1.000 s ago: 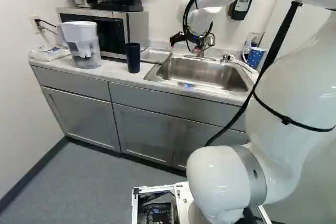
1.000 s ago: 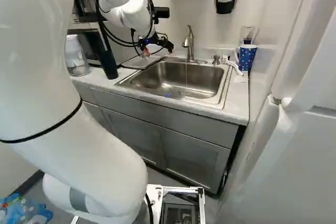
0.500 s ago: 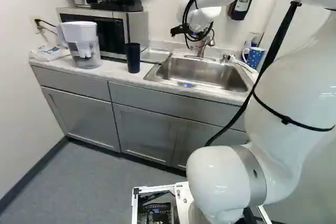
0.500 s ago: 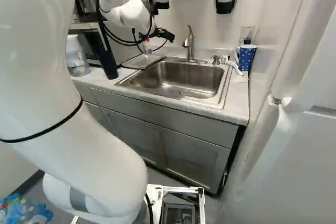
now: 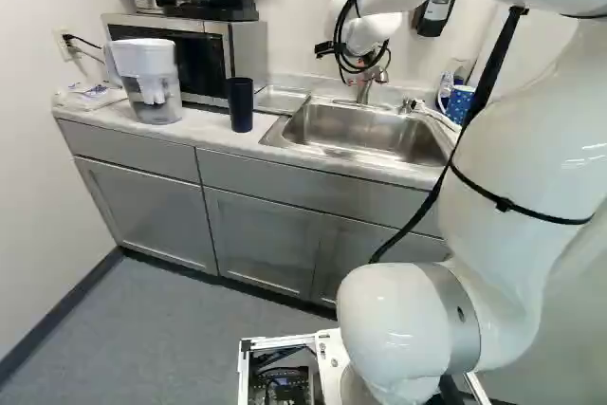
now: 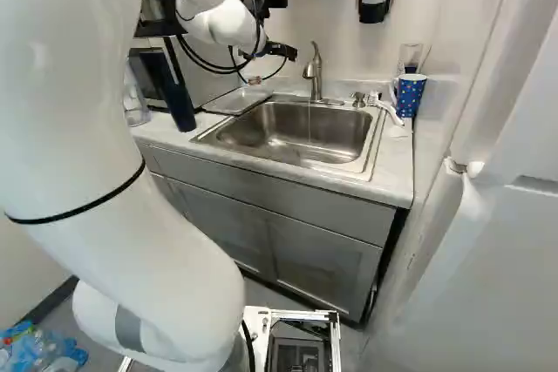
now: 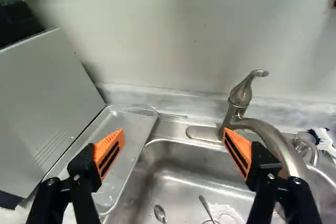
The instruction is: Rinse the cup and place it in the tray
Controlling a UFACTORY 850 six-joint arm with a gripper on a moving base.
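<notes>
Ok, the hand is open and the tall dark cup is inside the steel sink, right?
The hand is open, but the tall dark cup isn't inside the steel sink: the left base view shows it standing on the pale counter.

Cup: stands upright on the counter, near the microwave; looks dark blue, tall, narrower toward the base. Tray: lies flat between microwave and sink; looks shallow, grey, shiny, with a raised rim.
</notes>
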